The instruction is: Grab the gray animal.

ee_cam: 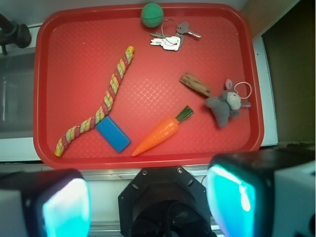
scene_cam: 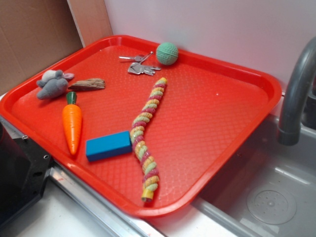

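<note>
A: We have the red tray (scene_cam: 256,79) as our landmark. Where does the gray animal (scene_cam: 52,84) sit on it?

B: In the exterior view we find it at the tray's left side, close to the rim, lying on its side with its pale head toward the rim. In the wrist view the gray animal (ee_cam: 224,104) is near the tray's right edge, with a thin loop of cord beside its head.

A: What lies closest to it?

B: The brown wood piece (scene_cam: 89,85) is just beside it, toward the tray's middle; we cannot tell whether the two touch. The carrot (scene_cam: 72,126) lies near the animal too, on the side of the tray's near rim, its green top pointing toward the toy.

A: And the rest of the tray?

B: A blue block (scene_cam: 108,145) touches a twisted multicolored rope (scene_cam: 146,139) that runs through the tray's middle. At the far rim we see a green ball (scene_cam: 167,53) with a bunch of keys (scene_cam: 140,65) just beside it.

A: And the gripper (ee_cam: 148,200)?

B: We see it only in the wrist view, off the tray past its near rim, well apart from the animal. Its two fingers (ee_cam: 64,205) stand wide apart, nothing between them.

A: Outside the tray?

B: A gray faucet (scene_cam: 296,94) and a sink basin (scene_cam: 276,197) lie beyond its right rim.
</note>
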Robot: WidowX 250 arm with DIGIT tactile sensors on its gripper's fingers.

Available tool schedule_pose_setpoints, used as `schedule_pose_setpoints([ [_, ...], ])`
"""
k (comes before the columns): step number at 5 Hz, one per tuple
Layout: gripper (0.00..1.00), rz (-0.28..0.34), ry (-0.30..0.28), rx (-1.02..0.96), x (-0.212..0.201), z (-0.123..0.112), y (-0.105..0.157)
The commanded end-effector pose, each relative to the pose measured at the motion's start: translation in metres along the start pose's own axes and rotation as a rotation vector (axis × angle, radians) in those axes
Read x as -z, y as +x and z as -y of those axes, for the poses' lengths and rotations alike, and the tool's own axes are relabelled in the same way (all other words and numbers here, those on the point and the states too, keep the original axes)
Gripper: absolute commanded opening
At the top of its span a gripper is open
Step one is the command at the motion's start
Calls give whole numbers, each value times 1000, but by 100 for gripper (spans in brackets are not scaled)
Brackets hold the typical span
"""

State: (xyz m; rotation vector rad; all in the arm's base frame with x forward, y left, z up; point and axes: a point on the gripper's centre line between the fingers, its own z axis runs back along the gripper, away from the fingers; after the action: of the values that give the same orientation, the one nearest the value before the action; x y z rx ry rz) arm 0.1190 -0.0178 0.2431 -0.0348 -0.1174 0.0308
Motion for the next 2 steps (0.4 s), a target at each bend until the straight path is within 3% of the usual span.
schedule_pose_setpoints([
  [1, 100, 0, 0, 0, 0, 0, 0],
  [2, 100, -62, 1, -255, 46, -52, -17],
])
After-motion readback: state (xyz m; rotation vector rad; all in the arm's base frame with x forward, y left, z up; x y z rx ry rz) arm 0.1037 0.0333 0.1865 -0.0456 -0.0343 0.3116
